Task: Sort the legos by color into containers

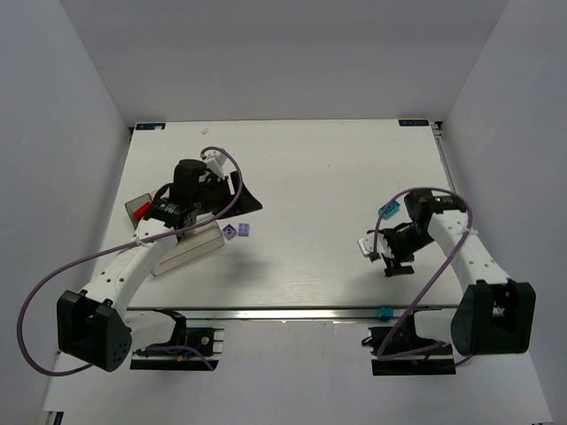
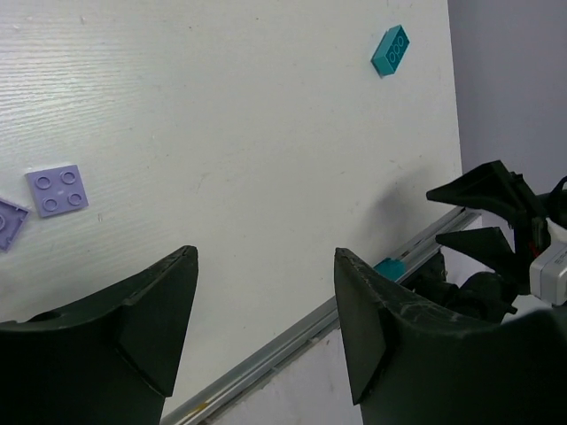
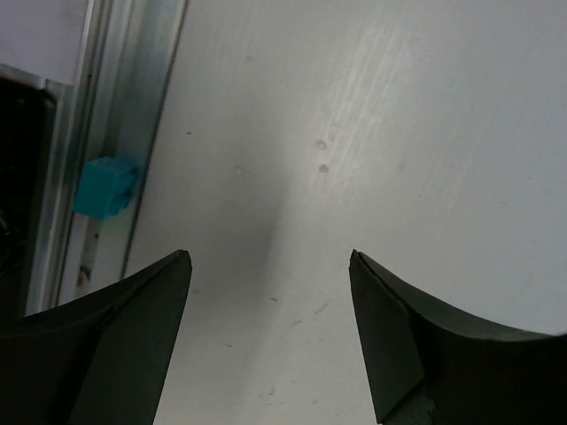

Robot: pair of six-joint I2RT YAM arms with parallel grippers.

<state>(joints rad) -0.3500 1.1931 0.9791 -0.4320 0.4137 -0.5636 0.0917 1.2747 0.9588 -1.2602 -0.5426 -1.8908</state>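
Two light purple legos (image 1: 237, 231) lie side by side on the white table; the left wrist view shows one whole purple plate (image 2: 58, 189) and the edge of the other (image 2: 9, 221). A teal brick (image 1: 387, 211) (image 2: 390, 50) lies beside the right arm. Another teal piece (image 1: 384, 312) (image 3: 106, 186) sits on the front rail. The beige container (image 1: 188, 249) lies under the left arm, with a red piece (image 1: 139, 210) at its far left. My left gripper (image 1: 236, 198) (image 2: 266, 252) is open and empty above bare table. The right gripper (image 1: 398, 264) (image 3: 270, 257) is open and empty too.
A metal rail (image 1: 292, 312) runs along the table's front edge. White walls close in the table on three sides. The right arm (image 2: 505, 230) shows at the right edge of the left wrist view.
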